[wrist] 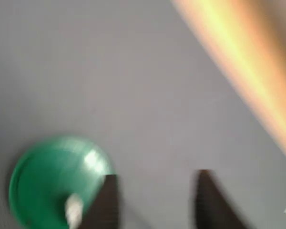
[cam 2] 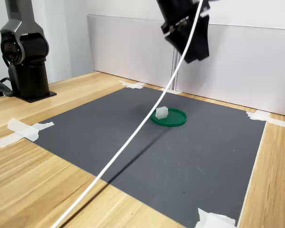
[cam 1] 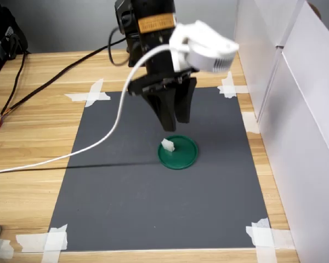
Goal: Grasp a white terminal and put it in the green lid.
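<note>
**Terminal in the lid, end effector clear above**

My black end effector (cam 1: 175, 118) hangs well above the dark grey mat (cam 1: 126, 208) on the wooden tabletop (cam 1: 33, 181), its two fingers (wrist: 107, 200) parted with nothing between them. The tiny white plastic terminal block (cam 1: 168, 145) sits inside the flat round dark-green plastic lid (cam 1: 182, 155), near the rim on the first exterior view's left. I judge the placement done. The risk now is the loose white cable (cam 2: 147, 121) that hangs from my wrist and crosses just in front of the lid in the second exterior view: a careless swing could drag it across the lid and knock the light terminal out.
</note>
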You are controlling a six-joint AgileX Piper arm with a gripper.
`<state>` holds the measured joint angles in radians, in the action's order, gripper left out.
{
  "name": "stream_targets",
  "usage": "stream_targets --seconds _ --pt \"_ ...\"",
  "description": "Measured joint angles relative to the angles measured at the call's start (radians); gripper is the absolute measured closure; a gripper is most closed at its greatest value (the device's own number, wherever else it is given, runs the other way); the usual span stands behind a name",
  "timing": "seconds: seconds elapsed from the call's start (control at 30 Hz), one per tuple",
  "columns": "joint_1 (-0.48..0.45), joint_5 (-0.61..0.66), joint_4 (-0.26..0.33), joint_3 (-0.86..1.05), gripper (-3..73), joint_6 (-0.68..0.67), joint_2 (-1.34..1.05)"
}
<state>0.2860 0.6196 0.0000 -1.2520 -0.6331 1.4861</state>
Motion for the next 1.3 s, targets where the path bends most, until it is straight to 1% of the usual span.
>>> stream_targets --seconds 0.07,0.1,0.13,0.2,0.37,0.5,0.57,0.63,0.7,0.77,0.93,1.1,1.3 --pt "0.0 -0.021 0.0 0.0 59.5 0.06 -0.045" --pt "0.0 -0.029 0.0 0.001 64.4 0.095 -0.067" --pt "0.0 -0.036 0.0 0.001 67.3 0.132 -0.089" --pt "0.0 -0.036 -0.024 0.001 70.1 0.211 -0.136" --pt "0.0 -0.07 -0.1 0.05 71.3 0.448 -0.27" --pt "-0.003 -0.148 -0.158 0.181 71.5 0.604 -0.422" --pt "-0.023 -0.194 -0.163 0.279 71.5 0.645 -0.519" --pt "-0.068 -0.249 -0.162 0.382 71.5 0.684 -0.623" --pt "-0.116 -0.295 -0.152 0.47 71.5 0.714 -0.722" --pt "-0.163 -0.314 -0.139 0.555 71.5 0.731 -0.836" --pt "-0.236 -0.307 -0.13 0.716 71.5 0.74 -1.081" --pt "-0.25 -0.302 -0.13 0.841 71.5 0.742 -1.267" --pt "-0.25 -0.297 -0.13 0.979 71.5 0.743 -1.352"
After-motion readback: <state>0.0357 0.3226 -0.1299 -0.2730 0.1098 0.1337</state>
